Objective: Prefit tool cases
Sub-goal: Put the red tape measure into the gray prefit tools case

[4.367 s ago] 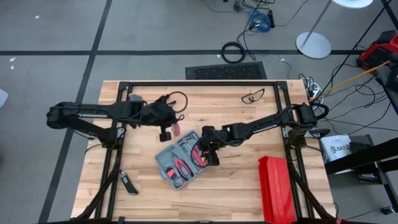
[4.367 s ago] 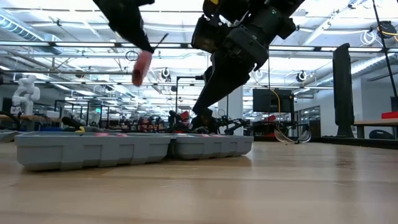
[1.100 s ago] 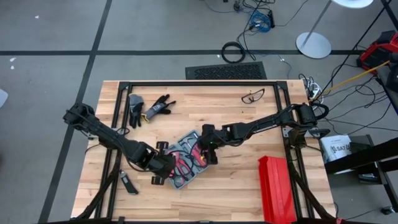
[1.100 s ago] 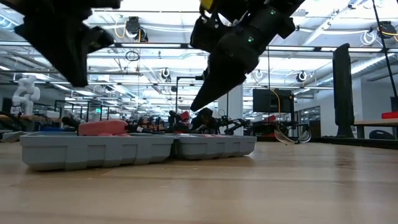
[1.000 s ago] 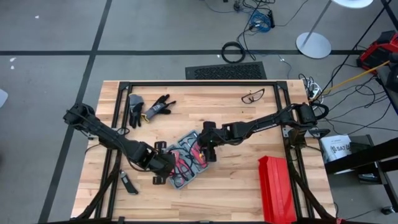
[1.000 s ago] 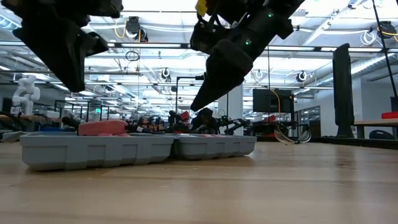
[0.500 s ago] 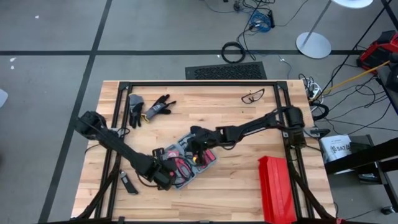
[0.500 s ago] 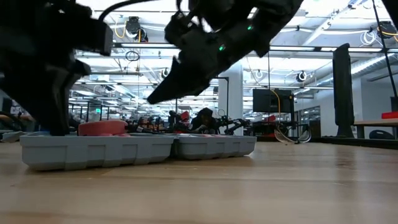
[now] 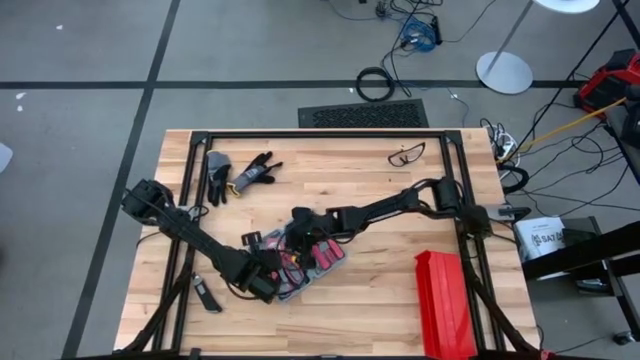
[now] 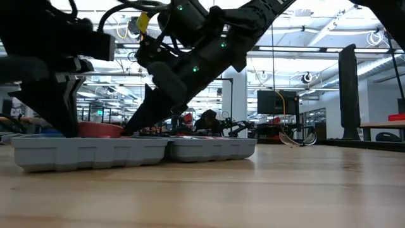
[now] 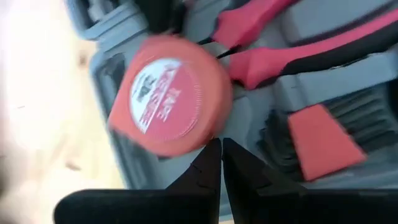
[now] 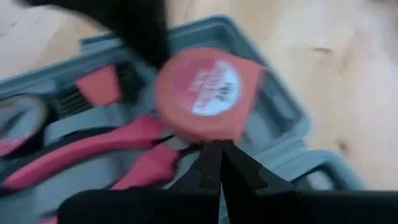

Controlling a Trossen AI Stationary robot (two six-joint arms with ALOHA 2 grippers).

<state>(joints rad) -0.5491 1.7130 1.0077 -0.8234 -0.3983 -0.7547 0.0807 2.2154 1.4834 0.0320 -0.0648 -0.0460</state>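
Note:
The tool case point(image 9: 320, 264) lies open on the wooden table, its grey wall point(image 10: 95, 152) low in the low view. A round red tape measure point(image 11: 168, 93) sits in a slot at the case's left end, beside red-handled pliers point(image 11: 292, 50). My left gripper point(image 11: 221, 149) comes down at the case's far left corner, shut, its tips at the tape measure's rim. My right gripper point(image 12: 217, 152) reaches in from the table's right point(image 9: 293, 238), also shut, its tips at the opposite rim. My left gripper's shut fingertips point(image 11: 211, 149) meet the tape measure's rim point(image 11: 202, 138), slanting steeply down from the table's near left. The tape measure lies in the case. My right gripper's shut fingertips point(image 12: 211, 149) meet the tape measure's rim point(image 12: 211, 135), slanting down from the table's right.
Black gloves point(image 9: 245, 172) and safety glasses point(image 9: 405, 154) lie near the far edge. A long red ribbed box point(image 9: 445, 300) stands at the near right. A small dark tool point(image 9: 207, 295) lies near the left edge. Bare wood lies between the case and the red box.
My right gripper has moved toward the table's left and down, from above the middle of the case to the tape measure. My left gripper has sunk onto the case's far left corner and rolled a little.

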